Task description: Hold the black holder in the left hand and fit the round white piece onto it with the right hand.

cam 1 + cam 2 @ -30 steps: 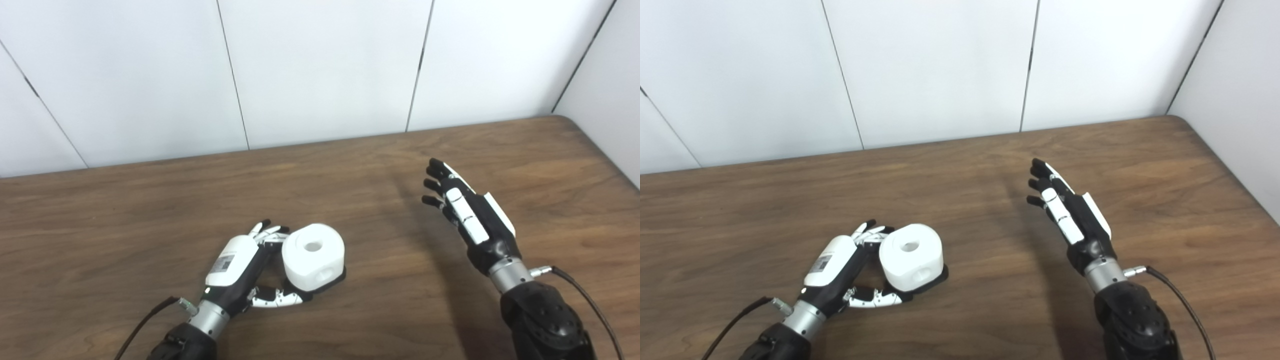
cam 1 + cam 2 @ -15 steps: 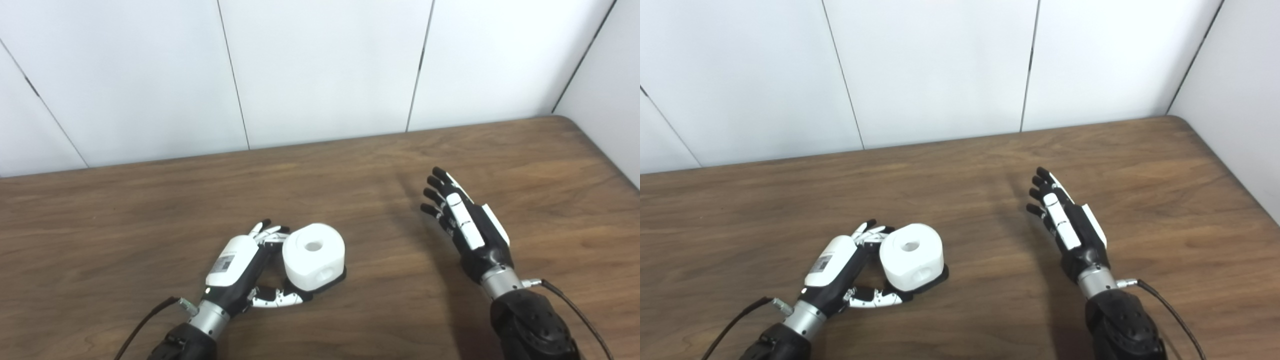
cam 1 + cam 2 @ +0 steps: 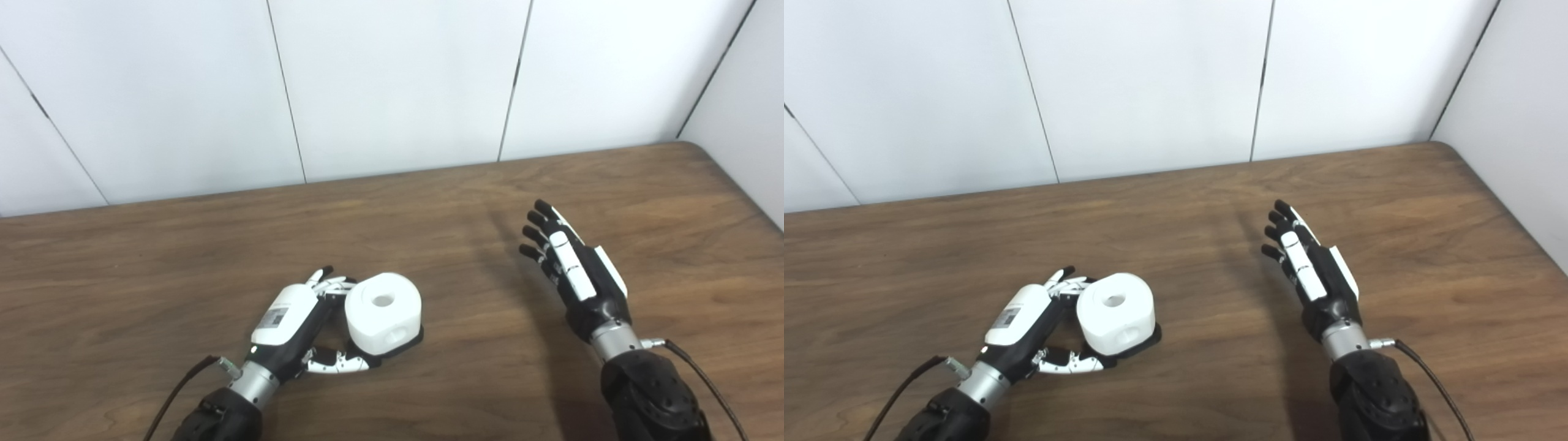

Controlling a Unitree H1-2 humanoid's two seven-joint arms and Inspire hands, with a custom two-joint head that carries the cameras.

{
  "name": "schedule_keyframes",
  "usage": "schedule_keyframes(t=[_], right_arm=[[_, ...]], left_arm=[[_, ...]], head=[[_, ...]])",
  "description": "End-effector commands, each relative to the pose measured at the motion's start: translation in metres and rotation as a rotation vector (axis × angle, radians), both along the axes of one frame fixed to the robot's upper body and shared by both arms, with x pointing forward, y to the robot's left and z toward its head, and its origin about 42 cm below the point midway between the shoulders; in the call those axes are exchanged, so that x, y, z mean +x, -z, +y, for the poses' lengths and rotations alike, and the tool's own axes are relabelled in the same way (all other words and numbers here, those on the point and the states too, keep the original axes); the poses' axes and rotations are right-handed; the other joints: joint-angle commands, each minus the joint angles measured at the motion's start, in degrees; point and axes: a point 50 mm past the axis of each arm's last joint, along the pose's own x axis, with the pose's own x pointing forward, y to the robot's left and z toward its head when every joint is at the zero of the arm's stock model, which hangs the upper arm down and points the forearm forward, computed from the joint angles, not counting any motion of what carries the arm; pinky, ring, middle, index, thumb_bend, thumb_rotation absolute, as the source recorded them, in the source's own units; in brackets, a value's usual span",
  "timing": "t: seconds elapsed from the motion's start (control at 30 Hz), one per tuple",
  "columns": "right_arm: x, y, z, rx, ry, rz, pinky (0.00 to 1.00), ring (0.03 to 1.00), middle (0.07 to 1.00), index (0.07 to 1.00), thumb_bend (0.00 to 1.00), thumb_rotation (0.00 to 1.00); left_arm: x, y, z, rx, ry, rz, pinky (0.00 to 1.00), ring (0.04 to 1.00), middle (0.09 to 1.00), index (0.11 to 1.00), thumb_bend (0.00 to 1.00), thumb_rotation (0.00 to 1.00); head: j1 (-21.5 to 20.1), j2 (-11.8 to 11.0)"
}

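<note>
White piece seated on the holder, my right hand [image 3: 572, 269] clear of it.

I have my left hand [image 3: 294, 321] low on the bench [image 3: 184, 257], fingers curled round the black holder [image 3: 409, 343]; whether they truly clamp it or only cradle it I cannot tell. The round white piece [image 3: 384, 312] sits on top of the holder, just beside that hand, hole facing up. My right hand hangs well apart to the right, fingers spread and straight, holding nothing. I judge the fit largely made; to finish well I would keep the left hand steady, check the white piece sits flat and square on the black base, and only press down again from directly above if an edge looks raised. I count one holder, one white piece, two hands.
</note>
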Motion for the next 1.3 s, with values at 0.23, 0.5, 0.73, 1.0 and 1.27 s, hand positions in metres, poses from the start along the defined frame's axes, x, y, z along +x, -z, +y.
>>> schedule_keyframes(t=[0.23, 0.5, 0.73, 1.0, 1.27], right_arm=[[0.01, -0.03, -0.002, -0.005, 0.014, -0.102, 0.84, 0.899, 0.925, 0.927, 0.23, 0.79], [0.012, -0.034, 0.0, -0.004, 0.011, -0.125, 0.84, 0.9, 0.923, 0.922, 0.24, 0.79], [0.013, -0.033, 0.004, 0.007, 0.02, -0.12, 0.82, 0.888, 0.913, 0.912, 0.23, 0.74], [0.014, -0.03, 0.007, 0.015, 0.018, -0.118, 0.83, 0.89, 0.913, 0.914, 0.24, 0.73], [0.014, -0.025, 0.008, 0.029, 0.019, -0.115, 0.82, 0.887, 0.908, 0.909, 0.24, 0.72]], left_arm=[[0.011, -0.005, 0.012, 0.177, 0.026, 0.096, 0.98, 0.926, 0.877, 0.739, 1.0, 0.29], [0.014, -0.007, 0.022, 0.187, 0.04, 0.148, 0.95, 0.944, 0.915, 0.827, 1.0, 0.27], [0.017, -0.011, 0.031, 0.187, 0.04, 0.165, 0.93, 0.953, 0.939, 0.913, 1.0, 0.28], [0.023, -0.019, 0.059, 0.18, 0.027, 0.211, 0.97, 0.995, 0.992, 0.987, 1.0, 0.29], [0.024, -0.022, 0.087, 0.149, -0.017, 0.25, 1.0, 1.0, 0.999, 1.0, 1.0, 0.21]], head=[[0.1, 0.2], [0.1, 0.3], [0.3, 0.4], [0.6, 0.3], [1.1, -0.1]])
